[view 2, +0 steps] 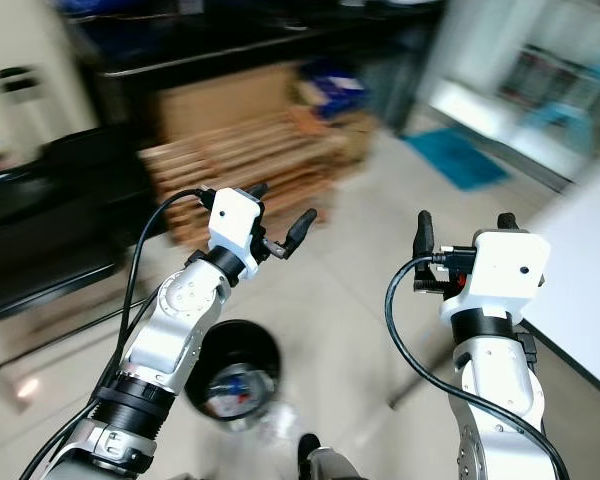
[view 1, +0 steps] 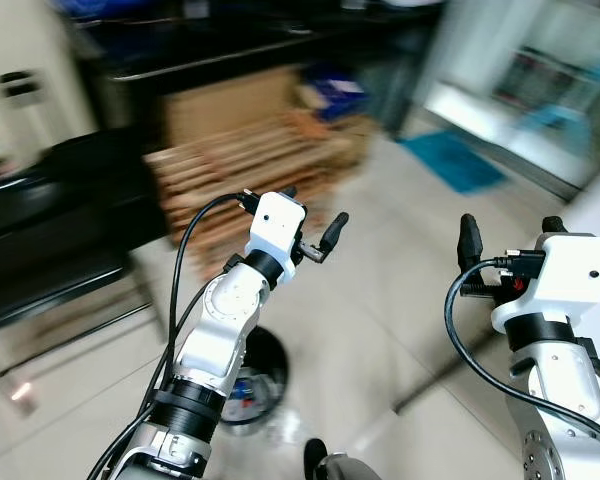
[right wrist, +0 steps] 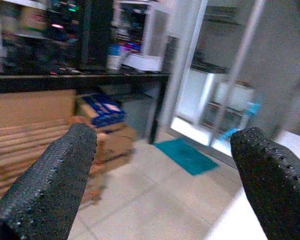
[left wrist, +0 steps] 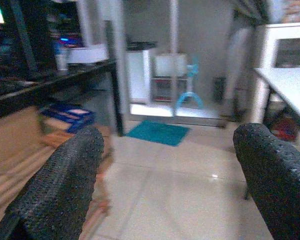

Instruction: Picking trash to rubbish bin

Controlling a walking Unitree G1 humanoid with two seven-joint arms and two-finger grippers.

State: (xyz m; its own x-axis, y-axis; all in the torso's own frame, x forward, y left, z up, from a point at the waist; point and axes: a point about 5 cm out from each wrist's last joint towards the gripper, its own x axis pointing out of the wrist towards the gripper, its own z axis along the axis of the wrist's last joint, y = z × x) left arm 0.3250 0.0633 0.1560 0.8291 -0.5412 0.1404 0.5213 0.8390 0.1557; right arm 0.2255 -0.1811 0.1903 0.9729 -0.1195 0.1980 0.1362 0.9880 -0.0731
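Blurred tiled floor (view 1: 380, 300) — rubbish bin (view 2: 238, 385) half-hidden.

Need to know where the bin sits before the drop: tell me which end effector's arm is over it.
The left end effector: its silver arm crosses above the black rubbish bin on the floor. The right end effector is raised over bare tile, off to the bin's side. Both are open and hold nothing.

Bright indoor light, heavy motion blur
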